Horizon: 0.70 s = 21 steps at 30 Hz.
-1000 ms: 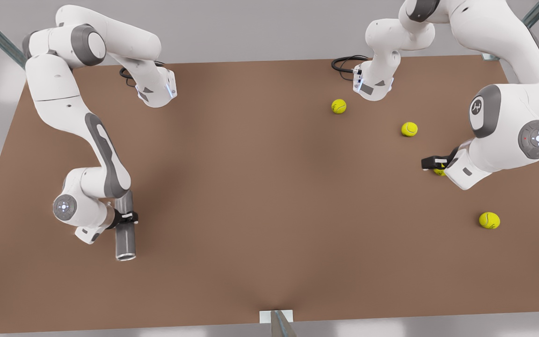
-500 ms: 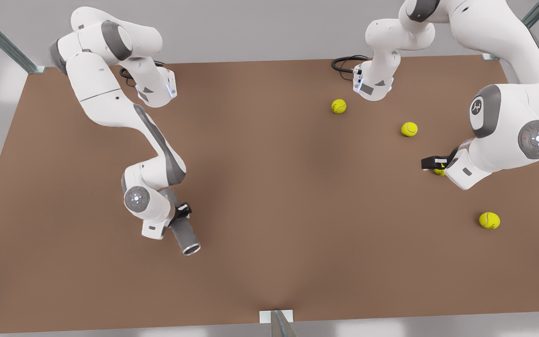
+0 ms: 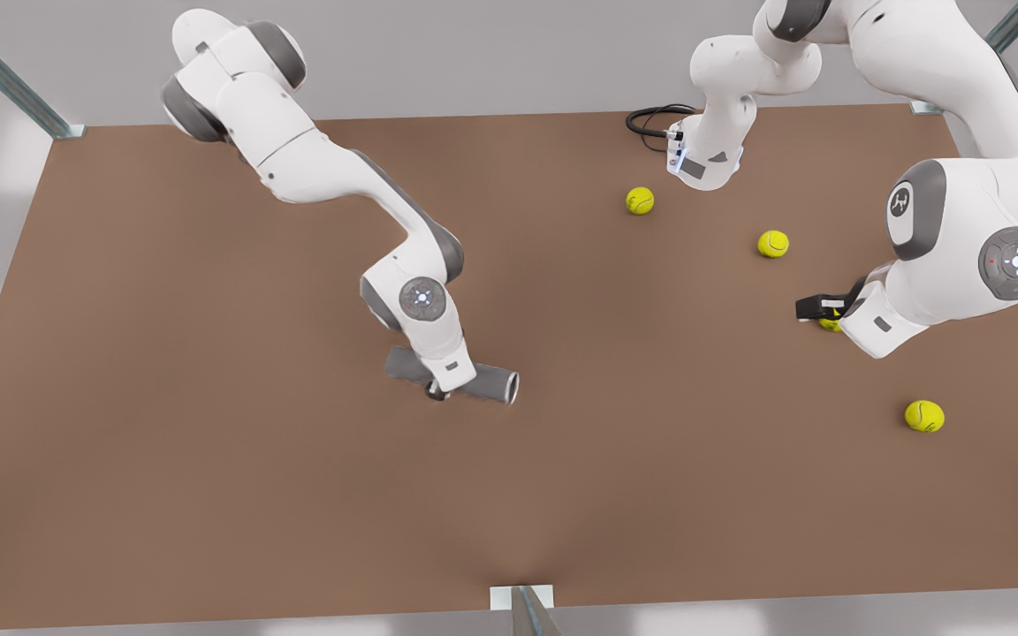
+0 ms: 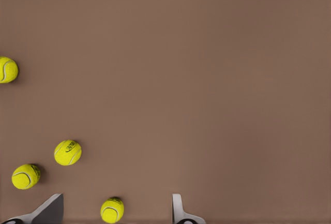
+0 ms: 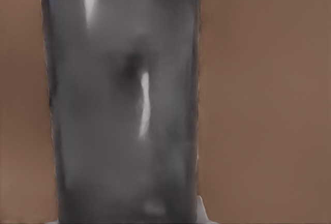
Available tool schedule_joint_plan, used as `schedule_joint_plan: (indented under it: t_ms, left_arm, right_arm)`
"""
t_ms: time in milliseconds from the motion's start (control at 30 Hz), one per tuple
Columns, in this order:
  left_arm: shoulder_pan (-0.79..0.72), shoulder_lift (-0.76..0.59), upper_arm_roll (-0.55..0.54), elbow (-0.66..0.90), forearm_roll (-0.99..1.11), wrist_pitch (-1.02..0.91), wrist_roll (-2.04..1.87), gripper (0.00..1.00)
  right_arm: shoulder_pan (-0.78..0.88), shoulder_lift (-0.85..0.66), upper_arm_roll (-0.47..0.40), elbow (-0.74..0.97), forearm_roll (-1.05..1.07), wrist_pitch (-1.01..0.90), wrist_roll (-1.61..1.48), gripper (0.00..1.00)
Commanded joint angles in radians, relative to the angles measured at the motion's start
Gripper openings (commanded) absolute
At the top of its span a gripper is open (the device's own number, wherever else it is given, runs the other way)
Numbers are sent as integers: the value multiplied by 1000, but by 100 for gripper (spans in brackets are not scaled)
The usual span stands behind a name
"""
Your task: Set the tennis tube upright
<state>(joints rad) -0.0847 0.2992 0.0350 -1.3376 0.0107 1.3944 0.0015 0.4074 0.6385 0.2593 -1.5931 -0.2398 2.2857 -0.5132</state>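
Front view, tennis tube [image 3: 490, 383]: held on its side above the middle of the brown desk [image 3: 208, 495], long axis nearly level, open end toward the front view's right and tipped slightly toward the near edge.
Front view, look of the tube: slim, plain grey, metallic sheen, pale rim around a dark hollow mouth; its middle was covered by the arm's wrist.
Front view, right tool [image 3: 435, 389]: clamped across the tube about mid-length, a dark fingertip showing just below it.
Front view, left tool [image 3: 814, 307]: sat near the desk's edge on the front view's right, dark fingers level over a partly hidden tennis ball [image 3: 830, 324]; how wide it stood could not be told here.
Front view, other balls: one near the far edge [image 3: 640, 200], one beside it toward the right edge [image 3: 772, 244], one nearer the near right corner [image 3: 924, 415].
Left wrist view, left tool [image 4: 114, 211]: fingers [image 4: 49, 211] spread wide, a ball [image 4: 112, 209] lying between them untouched; three more balls on bare desk [image 4: 217, 79].
Right wrist view, tube [image 5: 124, 105]: grey barrel with bright streaks, running lengthwise through the picture, desk [image 5: 264, 105] on both sides.
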Motion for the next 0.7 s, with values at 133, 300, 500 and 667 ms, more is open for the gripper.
schedule_joint_plan:
  t_ms: [133, 300, 500, 667]
  left_arm:
    - [0, 0, -1, 0, 0, 2, 0, 100]
    - [0, 0, 0, 0, 0, 2, 0, 100]
    - [0, 8, -1, 0, 0, 3, 0, 100]
    - [0, 8, -1, 0, 0, 3, 0, 100]
  right_arm:
    - [53, 63, 0, 96, -85, -2, -77, 73]
    - [113, 188, -8, 271, -130, -18, -163, 75]
    - [278, 398, -92, 594, -101, -106, -148, 78]
    - [329, 478, -129, 688, -72, -112, -151, 91]
